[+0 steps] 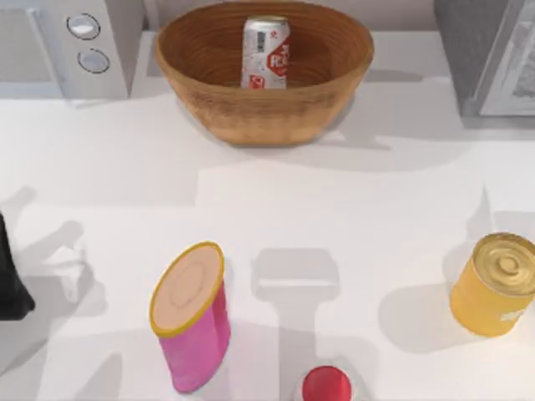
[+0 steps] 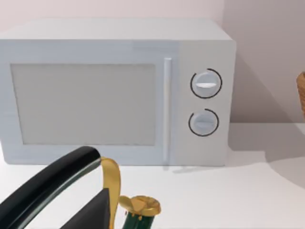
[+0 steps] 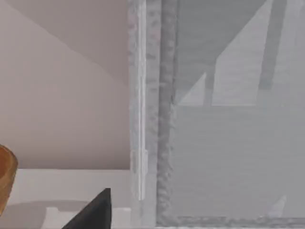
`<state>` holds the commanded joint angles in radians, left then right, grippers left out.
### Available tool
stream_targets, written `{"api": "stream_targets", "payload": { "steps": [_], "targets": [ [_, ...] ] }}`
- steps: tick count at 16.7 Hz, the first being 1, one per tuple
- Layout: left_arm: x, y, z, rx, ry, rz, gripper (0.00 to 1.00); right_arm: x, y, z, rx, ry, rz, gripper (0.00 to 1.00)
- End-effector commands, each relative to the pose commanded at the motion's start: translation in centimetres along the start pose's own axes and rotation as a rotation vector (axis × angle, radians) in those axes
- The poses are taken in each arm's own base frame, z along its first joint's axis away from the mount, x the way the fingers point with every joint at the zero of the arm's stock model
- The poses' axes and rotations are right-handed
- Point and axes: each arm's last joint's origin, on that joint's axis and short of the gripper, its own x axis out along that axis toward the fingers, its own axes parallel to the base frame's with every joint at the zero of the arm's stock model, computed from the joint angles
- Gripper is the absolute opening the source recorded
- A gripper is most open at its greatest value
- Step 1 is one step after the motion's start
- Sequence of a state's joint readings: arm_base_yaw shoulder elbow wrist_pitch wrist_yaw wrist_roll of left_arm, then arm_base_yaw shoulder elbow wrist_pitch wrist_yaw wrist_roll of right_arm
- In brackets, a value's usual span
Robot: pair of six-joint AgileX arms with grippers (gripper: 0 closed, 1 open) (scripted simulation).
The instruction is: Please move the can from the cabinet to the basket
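Observation:
The can, slim and silver with a red-and-white label, stands upright inside the wicker basket at the back middle of the table. No gripper touches it. The grey cabinet stands at the back right. A dark part of my right gripper shows in the right wrist view, which faces the cabinet's frame with the basket's rim beside it. A dark part of my left gripper shows in the left wrist view, which faces the microwave. My left arm sits at the table's left edge.
A white microwave stands at the back left. At the front left stands a pink yellow-rimmed canister, and a gold tin is at the right. A red round top shows at the front edge. A black and gold object is close to the left wrist camera.

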<state>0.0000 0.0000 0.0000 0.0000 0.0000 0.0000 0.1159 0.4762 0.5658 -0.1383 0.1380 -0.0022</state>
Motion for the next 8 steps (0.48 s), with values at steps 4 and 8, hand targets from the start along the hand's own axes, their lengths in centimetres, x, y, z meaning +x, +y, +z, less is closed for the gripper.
{"api": "stream_targets", "payload": {
  "steps": [4, 8],
  "targets": [
    [0.0, 0.0, 0.0, 0.0, 0.0, 0.0, 1.0, -1.4, -0.7, -8.4, 0.008, -0.008, 0.01, 1.0],
    [0.0, 0.0, 0.0, 0.0, 0.0, 0.0, 1.0, -1.6, -1.0, -13.1, 0.014, -0.039, 0.019, 1.0]
  ]
}}
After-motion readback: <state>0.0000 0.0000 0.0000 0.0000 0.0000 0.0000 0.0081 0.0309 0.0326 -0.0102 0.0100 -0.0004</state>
